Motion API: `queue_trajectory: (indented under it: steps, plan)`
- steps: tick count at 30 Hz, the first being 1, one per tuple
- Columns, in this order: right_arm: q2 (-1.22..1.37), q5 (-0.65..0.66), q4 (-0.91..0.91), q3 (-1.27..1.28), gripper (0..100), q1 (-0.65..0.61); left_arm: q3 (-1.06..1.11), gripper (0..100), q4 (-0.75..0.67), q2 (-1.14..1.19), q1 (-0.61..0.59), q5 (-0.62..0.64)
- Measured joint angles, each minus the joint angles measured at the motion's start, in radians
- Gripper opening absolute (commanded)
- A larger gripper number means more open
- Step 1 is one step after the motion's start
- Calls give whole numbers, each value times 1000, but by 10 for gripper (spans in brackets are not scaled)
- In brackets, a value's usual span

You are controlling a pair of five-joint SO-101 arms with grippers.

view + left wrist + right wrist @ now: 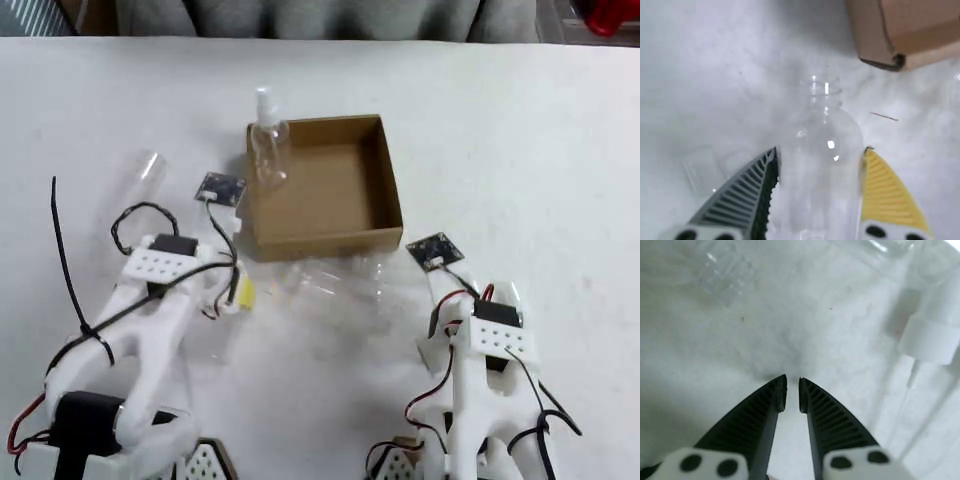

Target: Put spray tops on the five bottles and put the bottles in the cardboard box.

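Straddling an uncapped clear bottle (824, 117), the left pincer (820, 150) is released, with its grey finger (745, 200) and yellow finger (887, 195) spread to either side of the bottle's body. The yellow one looks to touch it and the grey one stands just off, so I judge that nothing is clamped yet. The bottle's open neck points away from this pincer, toward the near corner of the cardboard box (900, 30) just beyond it.

The right pincer (792, 381) is clenched to a thin slit with nothing in it, its tips close over the tabletop (715, 350). A white spray top (932, 337) with its thin tube lies just beside it, untouched.

Between the two pincers, in front of the box's near wall, lie more clear bottles (330, 285) without tops; how many I cannot tell. Out past the left pincer, on the side away from the box, a stray bottle (145, 170) lies on the tabletop. Farthest from the left pincer, at the box's far corner, is one capped bottle (268, 140), seemingly inside against the wall, though I cannot be sure.

By my reckoning one bottle of five is finished at most. The others want tops and boxing, and the step in hand looks like securing this bottle so a top can go on
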Motion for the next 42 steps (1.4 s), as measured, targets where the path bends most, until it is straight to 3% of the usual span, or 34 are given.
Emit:
queue_trajectory:
  steps: [7,12,34,42]
  plan:
    - [0,0,0,0,15,0,-112,324,118,2,0,0]
    - [0,0,0,0,15,0,-129,285,121,2,0,0]
    - [0,0,0,0,15,0,-129,284,126,8,0,0]
    - [0,0,0,0,15,0,-117,284,126,9,55,-2]
